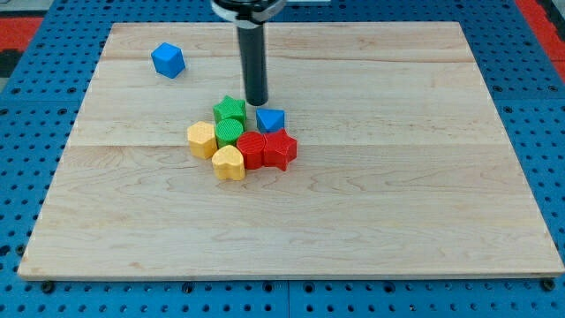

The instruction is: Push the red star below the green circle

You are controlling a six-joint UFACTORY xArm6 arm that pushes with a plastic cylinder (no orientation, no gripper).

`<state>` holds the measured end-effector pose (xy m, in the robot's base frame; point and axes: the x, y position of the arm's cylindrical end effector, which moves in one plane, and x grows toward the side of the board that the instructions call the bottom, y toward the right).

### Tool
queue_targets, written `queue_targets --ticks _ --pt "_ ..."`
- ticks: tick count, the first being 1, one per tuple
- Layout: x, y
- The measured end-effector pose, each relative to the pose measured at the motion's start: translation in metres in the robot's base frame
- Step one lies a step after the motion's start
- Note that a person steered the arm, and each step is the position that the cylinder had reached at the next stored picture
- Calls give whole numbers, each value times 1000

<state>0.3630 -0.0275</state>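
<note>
A pale wooden worktop (397, 221) lay over a blue pegboard (26, 106). Far off at the cluster's ten o'clock, a blue cube (167, 60) sat alone. In the cluster, a green star (229, 110) stood at twelve o'clock, a blue block (270, 119) at two o'clock, a red block (252, 150) at five, a yellow heart (229, 162) at six and a yellow block (201, 139) at nine, with a gap between the star and the blue block.
</note>
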Motion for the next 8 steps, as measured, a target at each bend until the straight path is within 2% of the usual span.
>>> queue_targets --ticks 1,2,3,4,6,7,8 --pt "-20 3" --pt "-19 19" --pt "19 92" --pt "60 87" --pt "83 40" --pt "98 54" --pt "116 30"
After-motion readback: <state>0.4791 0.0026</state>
